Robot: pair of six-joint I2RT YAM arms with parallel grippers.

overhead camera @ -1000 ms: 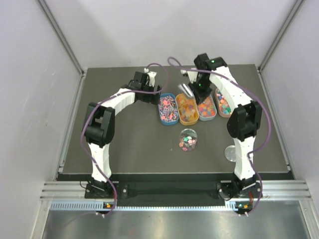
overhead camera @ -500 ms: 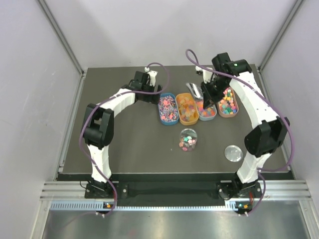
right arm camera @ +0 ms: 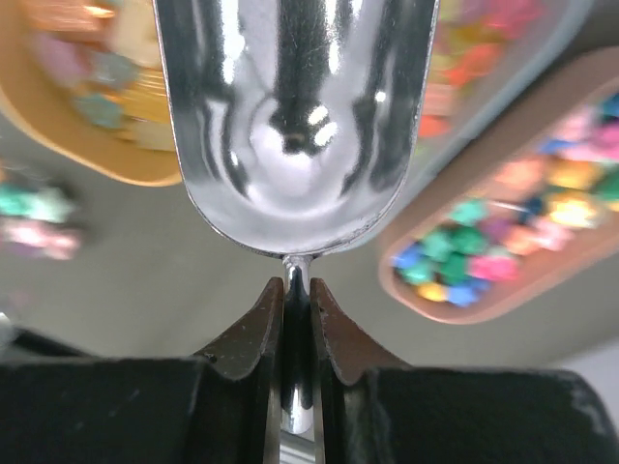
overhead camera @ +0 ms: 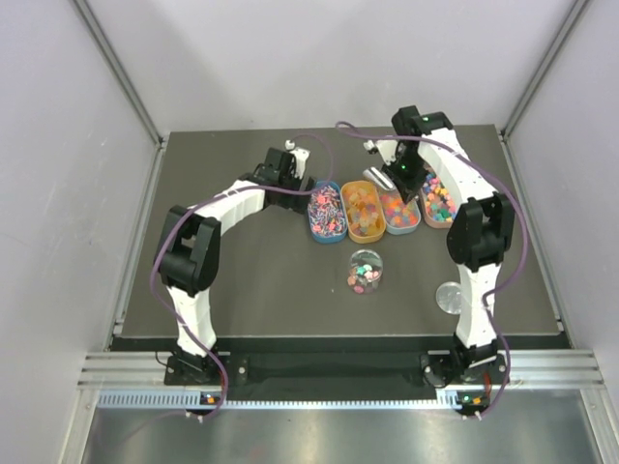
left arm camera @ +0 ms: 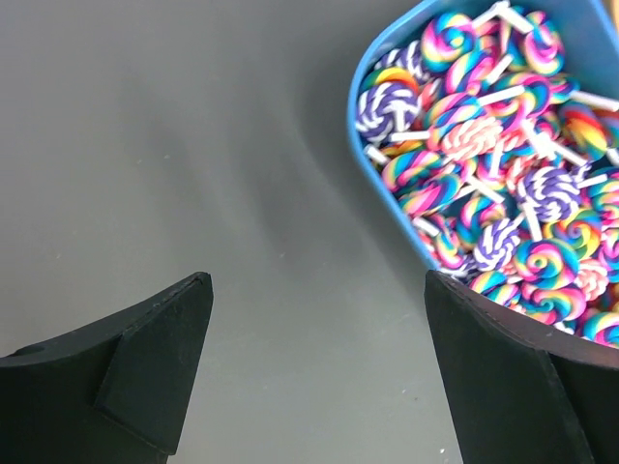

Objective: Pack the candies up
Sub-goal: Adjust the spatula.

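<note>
Over the last second the right arm swings its elbow out toward the right edge of the table point(overhead camera: 251, 280) and folds back again. The right gripper point(right arm camera: 298, 300) ends above the far ends of the middle trays, near where it began, its jaws pinched almost together on the thin stem of the scoop point(right arm camera: 295, 116). The scoop bowl shows bare in the wrist view, so this excursion appears to have gathered nothing. Treat the current step as positioning for a dig, not as a transfer. The left gripper point(left arm camera: 316, 290) has edged slightly toward the blue tray point(left arm camera: 590, 48) and hangs just beside its end, jaws spread wide, holding nothing. The candies point(left arm camera: 484, 164) lie in four oval trays set side by side, and some already sit in the jar point(overhead camera: 365, 271), which stands apart on the near side of the row. The lid point(overhead camera: 448, 296) lies off the jar, partly behind the right forearm. The scoop is polished metal, rounded, mirror-bright and probably slick. The trays are smooth moulded plastic with raised rims, and the jar is clear and round. The blue tray holds glossy swirl discs on white sticks, liable to tangle. The orange tray point(overhead camera: 366, 238) holds translucent gummy pieces. The pink tray point(right arm camera: 484, 314) holds small chunky pieces in mixed colours. The table is matt dark grey.
</note>
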